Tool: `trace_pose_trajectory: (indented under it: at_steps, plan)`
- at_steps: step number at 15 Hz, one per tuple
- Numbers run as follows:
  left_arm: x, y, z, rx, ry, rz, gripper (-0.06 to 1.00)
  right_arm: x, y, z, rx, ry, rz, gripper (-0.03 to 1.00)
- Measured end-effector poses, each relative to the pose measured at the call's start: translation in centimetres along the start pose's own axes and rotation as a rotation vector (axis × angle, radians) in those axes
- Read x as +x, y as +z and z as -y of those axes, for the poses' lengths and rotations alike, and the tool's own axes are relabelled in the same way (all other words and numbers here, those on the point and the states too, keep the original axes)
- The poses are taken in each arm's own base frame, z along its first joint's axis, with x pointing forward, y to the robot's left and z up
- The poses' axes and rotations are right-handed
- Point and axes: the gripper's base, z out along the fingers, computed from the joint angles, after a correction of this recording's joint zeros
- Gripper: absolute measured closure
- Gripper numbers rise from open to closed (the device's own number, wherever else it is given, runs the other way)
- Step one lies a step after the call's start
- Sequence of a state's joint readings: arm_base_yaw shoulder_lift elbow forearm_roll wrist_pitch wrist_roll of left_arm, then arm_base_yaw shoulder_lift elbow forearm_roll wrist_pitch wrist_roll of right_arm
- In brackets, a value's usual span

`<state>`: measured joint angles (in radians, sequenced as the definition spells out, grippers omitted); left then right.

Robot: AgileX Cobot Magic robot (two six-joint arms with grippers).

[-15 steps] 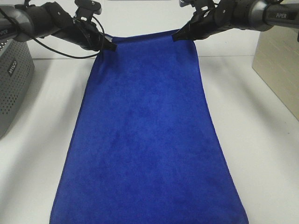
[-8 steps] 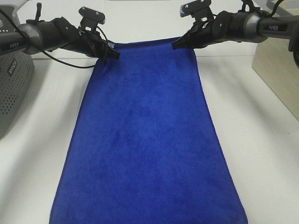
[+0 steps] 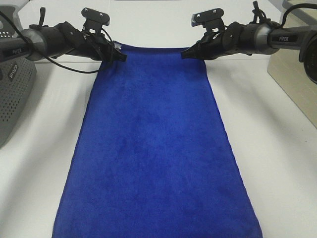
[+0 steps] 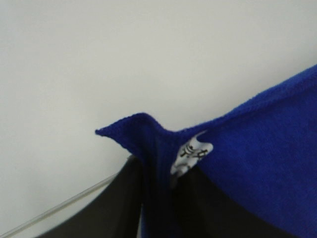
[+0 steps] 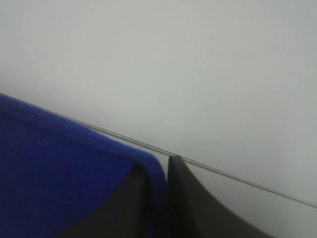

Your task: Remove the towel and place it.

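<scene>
1. Two far corners of the towel [image 3: 156,148], spread along the table [image 3: 277,148], were pinched: left gripper [image 3: 120,53] and right gripper [image 3: 185,52] clamped shut.
2. Soft, limp, light cloth probably sags; corners suit holding.

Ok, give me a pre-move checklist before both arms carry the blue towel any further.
1. Left tool pinching a far corner of the royal-blue plush towel: ok; left wrist view shows cloth and the white tag between the pads.
2. Right tool pinching the other far corner: ok; the hem sits between its pads.
3. Far edge level between both tools: ok.
4. Near end of towel lifted off the white table: cannot tell; it runs out of frame.
5. Grey perforated box clear of the towel: ok.
</scene>
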<state>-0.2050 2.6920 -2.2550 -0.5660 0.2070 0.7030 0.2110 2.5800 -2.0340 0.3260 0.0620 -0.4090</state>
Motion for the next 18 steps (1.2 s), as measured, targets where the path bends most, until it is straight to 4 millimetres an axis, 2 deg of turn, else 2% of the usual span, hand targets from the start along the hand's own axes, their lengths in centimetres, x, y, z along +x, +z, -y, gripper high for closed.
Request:
trace_pose_trajectory:
  at_steps: [3,5,8,12,15,18]
  plan:
    - [-0.2,0.0,-0.1,-0.015,-0.018,0.024,0.48,0.1,0.0,-0.1,-0.01,0.03,-0.01,0.49]
    - [-0.3,0.0,-0.2,-0.024,-0.018,0.032,0.36,0.4,0.0,-0.1,-0.023,0.035,-0.042,0.36]
    - [-0.3,0.0,-0.3,-0.029,-0.018,0.039,0.22,1.2,-0.1,-0.5,-0.06,0.023,-0.129,0.33]
    - [-0.2,-0.1,-0.2,-0.011,0.016,0.009,0.2,1.3,-0.7,-0.6,-0.086,-0.032,-0.212,0.32]
    - [-1.9,-1.3,-0.3,0.008,0.031,0.01,0.2,-0.1,-2.4,-0.7,-0.112,-0.052,-0.256,0.32]
    - [-4.3,-3.5,-0.1,0.077,0.014,-0.038,0.2,-2.7,-5.7,-1.0,-0.16,-0.063,-0.317,0.32]
